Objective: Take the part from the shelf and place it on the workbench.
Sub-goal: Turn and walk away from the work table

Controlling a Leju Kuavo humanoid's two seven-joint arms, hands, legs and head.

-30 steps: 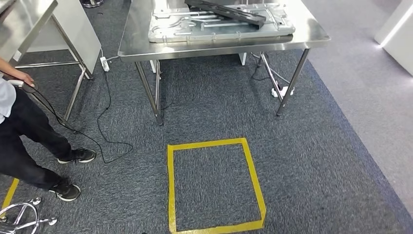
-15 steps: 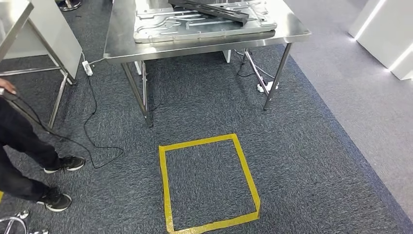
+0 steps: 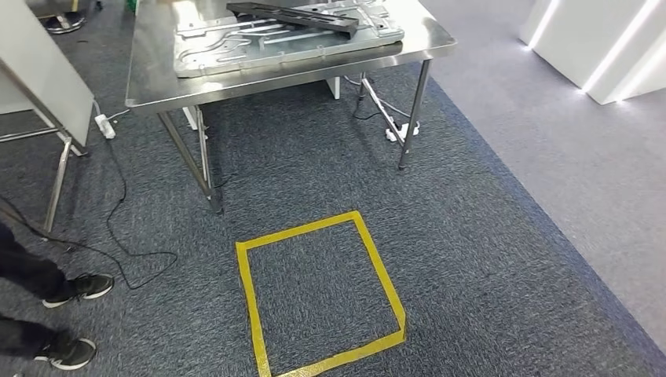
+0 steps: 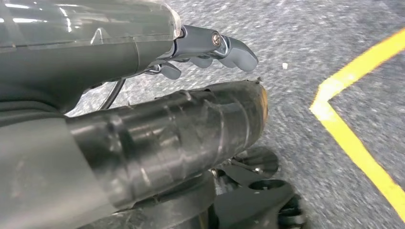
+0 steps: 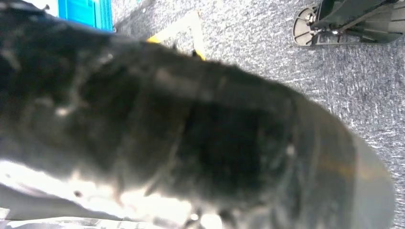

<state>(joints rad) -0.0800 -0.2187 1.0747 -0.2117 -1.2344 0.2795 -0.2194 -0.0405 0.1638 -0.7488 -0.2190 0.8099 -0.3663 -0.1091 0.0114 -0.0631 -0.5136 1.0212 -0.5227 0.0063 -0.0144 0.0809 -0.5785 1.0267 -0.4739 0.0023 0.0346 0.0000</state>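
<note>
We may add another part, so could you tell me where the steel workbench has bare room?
The steel workbench is bare along its near edge and left side. The grey stamped metal panel with a long dark bar across it crowds the rest.

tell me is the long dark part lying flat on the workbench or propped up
Lying down, not upright: the long dark part rests across the silver plate on the workbench. Whether it sits fully flat cannot be told.
</note>
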